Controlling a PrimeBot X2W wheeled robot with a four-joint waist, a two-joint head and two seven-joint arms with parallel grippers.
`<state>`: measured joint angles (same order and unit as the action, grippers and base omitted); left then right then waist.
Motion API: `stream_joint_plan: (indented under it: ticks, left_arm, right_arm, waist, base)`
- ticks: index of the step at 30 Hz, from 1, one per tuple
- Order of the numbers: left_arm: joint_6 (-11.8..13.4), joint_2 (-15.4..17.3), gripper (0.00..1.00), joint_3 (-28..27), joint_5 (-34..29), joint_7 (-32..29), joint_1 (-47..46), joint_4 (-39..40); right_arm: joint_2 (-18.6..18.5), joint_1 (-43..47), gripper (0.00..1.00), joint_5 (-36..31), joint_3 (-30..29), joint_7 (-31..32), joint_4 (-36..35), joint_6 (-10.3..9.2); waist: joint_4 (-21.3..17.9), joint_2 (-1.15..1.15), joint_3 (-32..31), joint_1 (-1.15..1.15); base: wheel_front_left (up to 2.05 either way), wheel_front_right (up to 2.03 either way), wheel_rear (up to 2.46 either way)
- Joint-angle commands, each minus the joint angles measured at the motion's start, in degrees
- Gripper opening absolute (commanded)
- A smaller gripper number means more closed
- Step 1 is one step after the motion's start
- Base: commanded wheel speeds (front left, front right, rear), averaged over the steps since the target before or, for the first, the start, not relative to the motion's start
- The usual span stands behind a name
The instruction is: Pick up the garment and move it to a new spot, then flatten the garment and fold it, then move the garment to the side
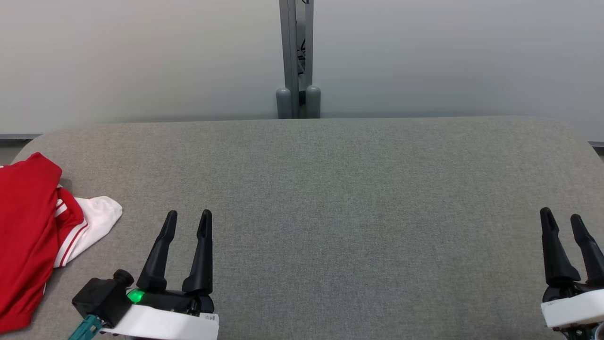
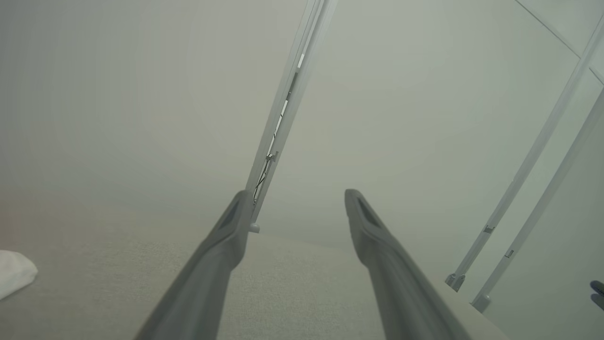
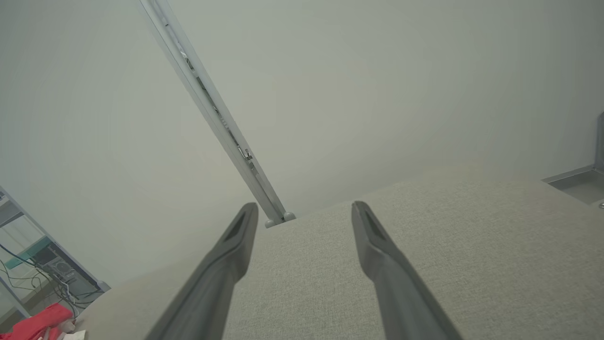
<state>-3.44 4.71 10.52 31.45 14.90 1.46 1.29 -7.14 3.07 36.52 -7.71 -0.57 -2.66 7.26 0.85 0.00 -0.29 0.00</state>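
Over at the left edge of the tabletop (image 1: 330, 189) lies the garment (image 1: 26, 236), a red piece with white striped trim, bunched up and running out past the near-left corner. One white sleeve (image 1: 96, 215) pokes out toward the middle, flat on the grey fabric surface. Just beside that sleeve, near the front edge, the left fingers (image 1: 202, 255) hang spread apart, gripping nothing and not touching the cloth. Well away by the near-right corner, the right fingers (image 1: 553, 250) are spread too, with nothing between them. Beyond the far edge, a grey post (image 1: 296, 56) stands against the pale wall (image 1: 141, 61).
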Motion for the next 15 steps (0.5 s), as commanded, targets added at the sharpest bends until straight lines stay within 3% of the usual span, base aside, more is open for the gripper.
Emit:
stream_joint_plan:
  ticks: [1,15]
  left_arm:
    - [0.32,0.43,1.00,-0.12,-1.43,0.13,-1.62,-0.28]
    - [5.01,1.00,1.00,-2.58,-10.37,-1.19,-5.81,-7.94]
  right_arm:
    - [-0.51,-1.08,1.00,-1.97,0.29,-0.73,-0.09,0.29]
    - [0.81,-3.95,1.00,-17.68,4.36,-5.08,2.98,0.29]
  waist:
    - [0.00,0.00,-0.02,0.00]
    - [0.27,0.00,-0.30,0.00]
  base:
    - [0.00,0.00,0.00]
    - [0.00,0.00,0.00]
